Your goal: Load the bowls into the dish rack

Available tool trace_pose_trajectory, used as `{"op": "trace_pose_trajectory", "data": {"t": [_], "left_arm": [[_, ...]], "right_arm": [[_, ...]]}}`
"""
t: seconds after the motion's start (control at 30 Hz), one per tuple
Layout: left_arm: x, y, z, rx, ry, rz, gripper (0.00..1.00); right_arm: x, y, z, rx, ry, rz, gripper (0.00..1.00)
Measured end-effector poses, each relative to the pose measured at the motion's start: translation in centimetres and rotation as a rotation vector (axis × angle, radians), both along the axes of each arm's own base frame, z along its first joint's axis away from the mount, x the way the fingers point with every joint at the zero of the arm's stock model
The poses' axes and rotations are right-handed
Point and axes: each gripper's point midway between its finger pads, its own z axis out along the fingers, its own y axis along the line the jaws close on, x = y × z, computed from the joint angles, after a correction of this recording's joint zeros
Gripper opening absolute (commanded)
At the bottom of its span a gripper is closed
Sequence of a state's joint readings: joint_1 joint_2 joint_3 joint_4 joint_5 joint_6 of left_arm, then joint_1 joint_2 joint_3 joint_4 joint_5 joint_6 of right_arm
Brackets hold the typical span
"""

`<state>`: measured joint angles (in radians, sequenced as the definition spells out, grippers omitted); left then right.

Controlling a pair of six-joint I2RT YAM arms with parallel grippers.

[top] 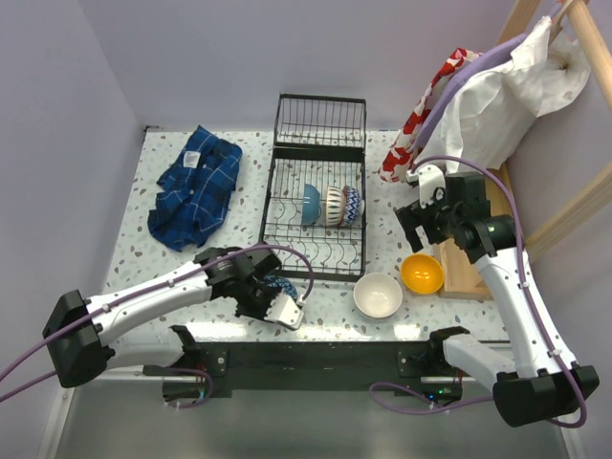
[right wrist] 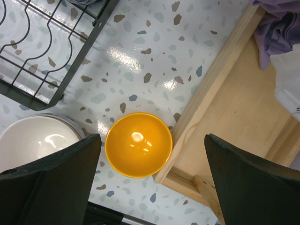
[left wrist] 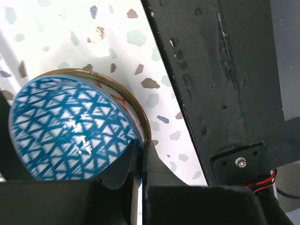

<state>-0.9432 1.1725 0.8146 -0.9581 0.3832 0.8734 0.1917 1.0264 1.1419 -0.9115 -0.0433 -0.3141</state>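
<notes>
A blue bowl (left wrist: pixel 70 131) with a white triangle pattern lies tilted on a brown-rimmed bowl near the table's front edge. My left gripper (left wrist: pixel 140 152) is shut on its blue rim; from above, the gripper (top: pixel 273 293) covers most of this bowl (top: pixel 280 283). The black wire dish rack (top: pixel 287 206) holds three bowls on edge: a blue one (top: pixel 311 204), a striped one (top: pixel 334 205) and a blue patterned one (top: pixel 352 203). An orange bowl (right wrist: pixel 138 144) and a white bowl (right wrist: pixel 37 140) sit upright on the table. My right gripper (right wrist: pixel 152 140) hangs open above the orange bowl.
A wooden tray (right wrist: pixel 234 117) touches the orange bowl on its right. A corner of the rack (right wrist: pixel 47 51) lies just behind the white bowl. A blue plaid cloth (top: pixel 196 186) lies left of the rack. Bags (top: pixel 478 105) hang at the back right.
</notes>
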Motion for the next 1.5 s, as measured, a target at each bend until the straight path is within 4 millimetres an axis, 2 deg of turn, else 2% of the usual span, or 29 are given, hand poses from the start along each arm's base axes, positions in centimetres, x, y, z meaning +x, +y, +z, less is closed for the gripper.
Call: {"op": "trace_pose_trajectory", "data": {"t": [0.2,0.4,0.5,0.57,0.77,0.93,1.07,1.17,1.27,1.5], "left_arm": [[0.3,-0.4,2.2,-0.012,-0.001,0.033,0.0],[1.1,-3.2,8.2,-0.144,-0.02,0.055,0.0],[1.9,-4.0,10.1,-0.2,-0.029,0.086,0.0],[3.6,-3.8,10.6,-0.218,-0.027,0.158,0.0],[12.3,-2.8,10.1,-0.232,-0.015,0.48,0.0],[19.9,-3.8,11.5,-0.391,0.029,0.726,0.0],[23.8,-4.6,13.2,-0.559,0.114,0.87,0.0],[25.6,-5.3,13.9,-0.677,0.214,0.936,0.0],[26.8,-5.2,13.5,-0.776,0.319,0.991,0.0],[29.0,-3.2,9.0,-0.929,0.674,1.168,0.0]], "right_arm": [[0.0,0.0,0.0,0.0,0.001,0.0,0.96],[0.2,0.0,-0.4,-0.004,0.018,0.0,0.96],[0.4,0.1,-1.1,-0.009,0.044,0.0,0.96],[0.7,0.1,-1.3,-0.011,0.056,0.0,0.96],[2.0,0.3,-0.5,-0.013,0.05,-0.002,0.96],[2.5,0.3,0.0,-0.017,0.04,-0.006,0.96],[2.5,0.0,0.0,-0.028,0.039,-0.016,0.96],[2.5,0.0,0.0,-0.03,0.038,-0.018,0.96],[2.4,-0.2,0.0,-0.037,0.035,-0.02,0.96],[2.4,-0.8,-0.1,-0.055,0.032,-0.034,0.96]]}}
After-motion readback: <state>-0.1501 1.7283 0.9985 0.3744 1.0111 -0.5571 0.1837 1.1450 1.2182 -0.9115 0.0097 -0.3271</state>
